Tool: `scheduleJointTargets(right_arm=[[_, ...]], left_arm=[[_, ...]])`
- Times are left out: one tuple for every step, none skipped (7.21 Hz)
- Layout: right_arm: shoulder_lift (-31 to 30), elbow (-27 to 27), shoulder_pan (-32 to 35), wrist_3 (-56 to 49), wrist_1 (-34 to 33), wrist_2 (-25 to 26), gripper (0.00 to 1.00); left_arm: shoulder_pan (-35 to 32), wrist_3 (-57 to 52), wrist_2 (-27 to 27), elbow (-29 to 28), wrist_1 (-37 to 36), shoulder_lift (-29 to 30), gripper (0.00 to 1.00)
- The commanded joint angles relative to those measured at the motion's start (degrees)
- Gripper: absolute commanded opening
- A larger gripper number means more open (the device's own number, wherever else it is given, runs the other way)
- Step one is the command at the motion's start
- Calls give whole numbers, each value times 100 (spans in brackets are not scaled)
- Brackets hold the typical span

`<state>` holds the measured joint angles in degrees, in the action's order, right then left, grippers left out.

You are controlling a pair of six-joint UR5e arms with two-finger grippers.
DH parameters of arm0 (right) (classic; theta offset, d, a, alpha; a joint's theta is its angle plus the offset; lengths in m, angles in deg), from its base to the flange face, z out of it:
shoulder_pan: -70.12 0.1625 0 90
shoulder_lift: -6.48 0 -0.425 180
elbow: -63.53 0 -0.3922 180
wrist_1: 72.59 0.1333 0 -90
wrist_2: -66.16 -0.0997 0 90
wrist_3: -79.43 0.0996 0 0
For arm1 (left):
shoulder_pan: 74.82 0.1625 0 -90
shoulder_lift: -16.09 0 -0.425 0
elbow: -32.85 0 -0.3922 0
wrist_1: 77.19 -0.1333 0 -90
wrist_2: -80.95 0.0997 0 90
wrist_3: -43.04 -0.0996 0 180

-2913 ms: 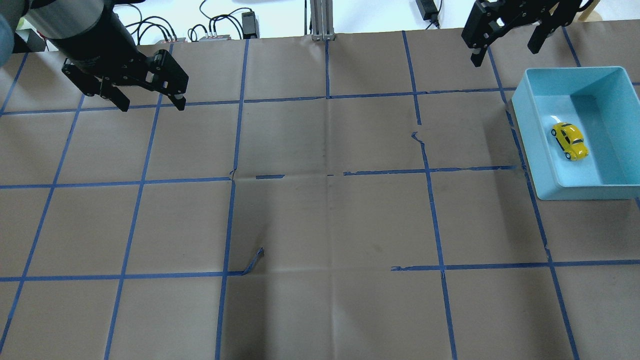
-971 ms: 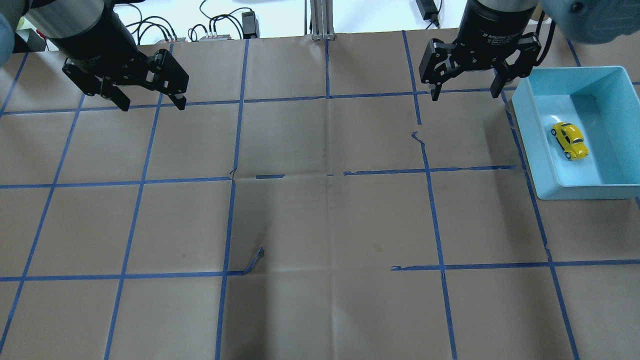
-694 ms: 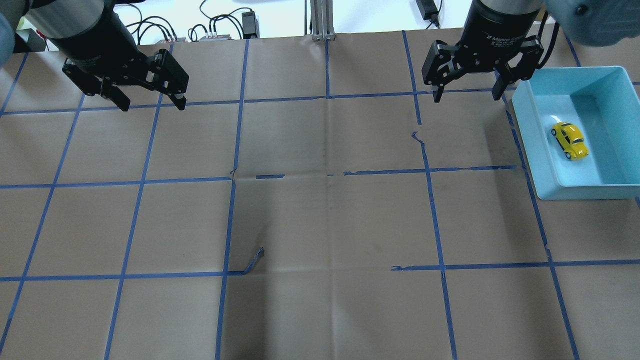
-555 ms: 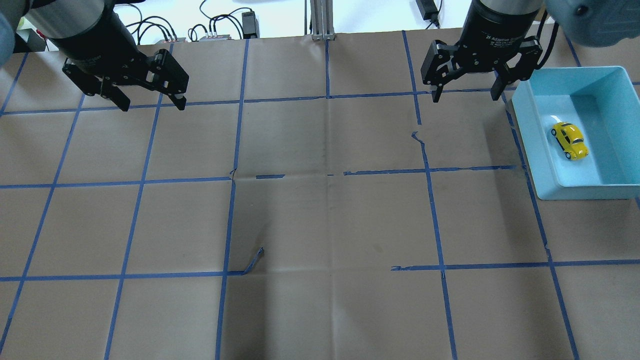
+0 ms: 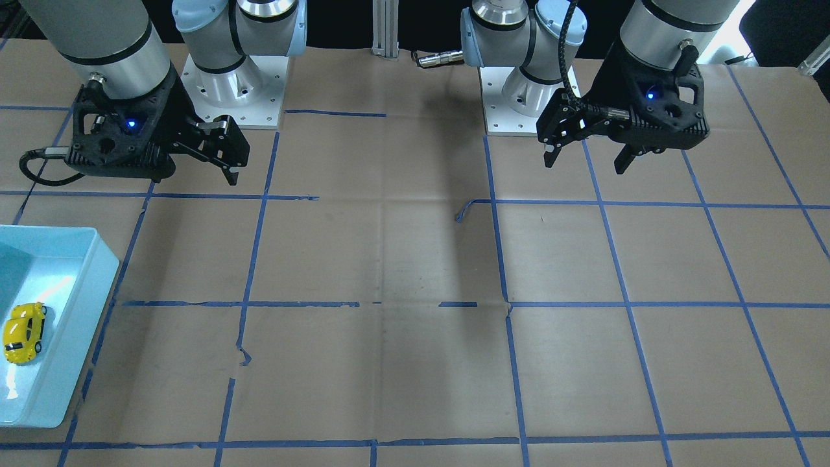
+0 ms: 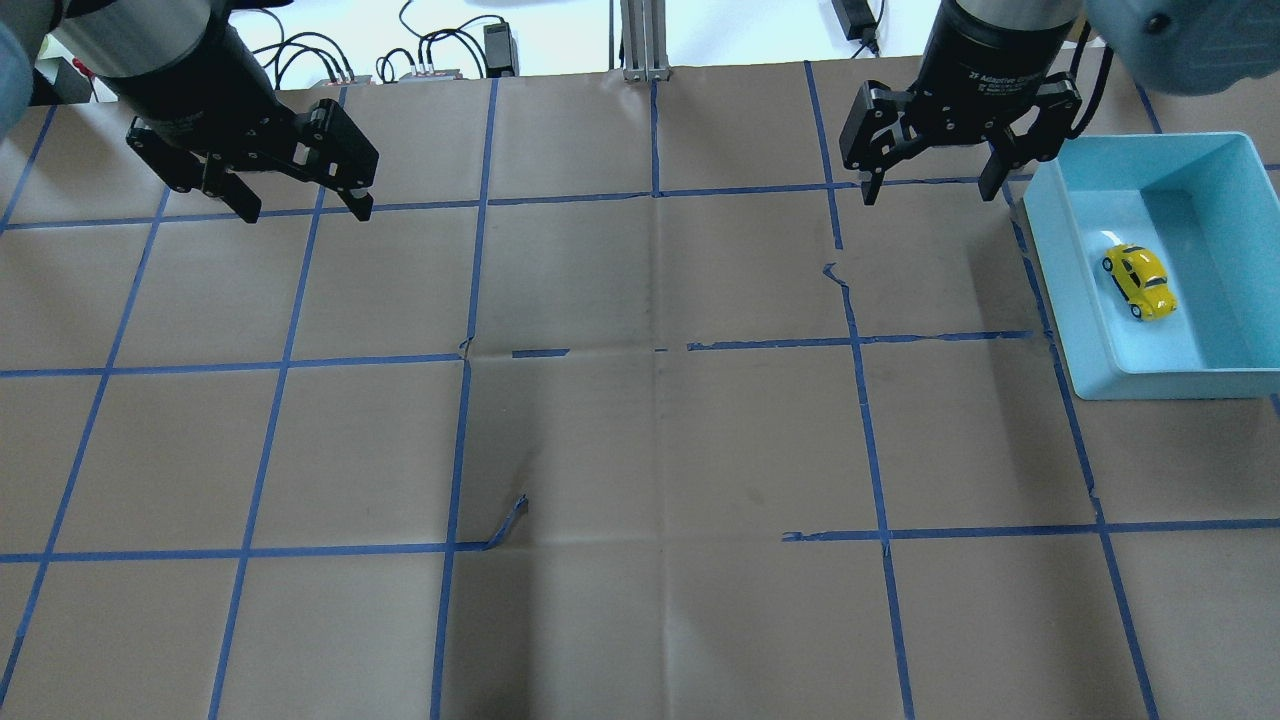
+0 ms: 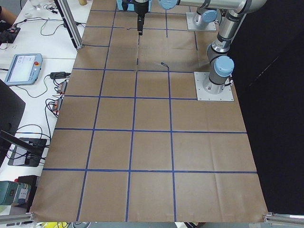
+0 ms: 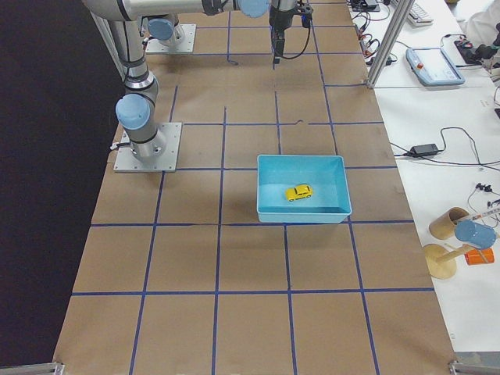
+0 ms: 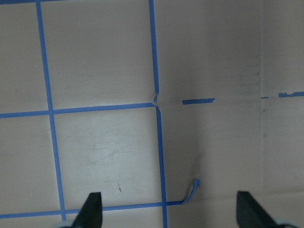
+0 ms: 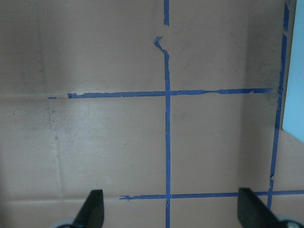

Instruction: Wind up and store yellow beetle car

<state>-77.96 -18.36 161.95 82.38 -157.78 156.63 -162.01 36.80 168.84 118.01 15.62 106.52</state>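
**Right end effector settled beside the bin, fingers apart, car already inside**

Right end effector (image 6: 930, 192) was what moved. About three seconds back it hung tilted at the far edge of the surface (image 6: 650, 440), toward 1 o'clock. Since then it had swung down and squared up, fingers pointing at the paper, just beside the far-left corner of the light-blue bin (image 6: 1170, 385). Over the last second it barely drifted. Its fingers stood wide apart with nothing between them, and its own camera showed only taped paper and a sliver of blue at the right edge.

The left end effector (image 6: 305, 212) had not stirred at all. It hung over the 10 o'clock corner, also spread wide and empty.

The bin sat at 3 o'clock on the surface and held one thing. The yellow beetle car (image 6: 1137, 281) stood on its wheels on the bin floor, clear of the walls, at about 4 o'clock from the right end effector. It had not shifted in those three seconds.

To my eye the storing looked done, with the right arm coming to a rest pose that matched the left one. Whether the car had been wound, nothing here could tell me.
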Motion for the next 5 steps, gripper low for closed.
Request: scheduleJointTargets(right_arm=[[-98,-3,-16,-5,-6,49,100],[-98,-3,-25,-57,-15,66,100],[-107,32,-94,-92,-15,49,100],[-151,41,-104,-93,-15,58,100],[-160,41,-130,-93,-24,58,100]], left_arm=[[0,0,0,0,0,1,99],[0,0,0,0,0,1,99],[0,0,0,0,0,1,99],[0,0,-9,0,0,-8,99],[0,0,-9,0,0,1,99]])
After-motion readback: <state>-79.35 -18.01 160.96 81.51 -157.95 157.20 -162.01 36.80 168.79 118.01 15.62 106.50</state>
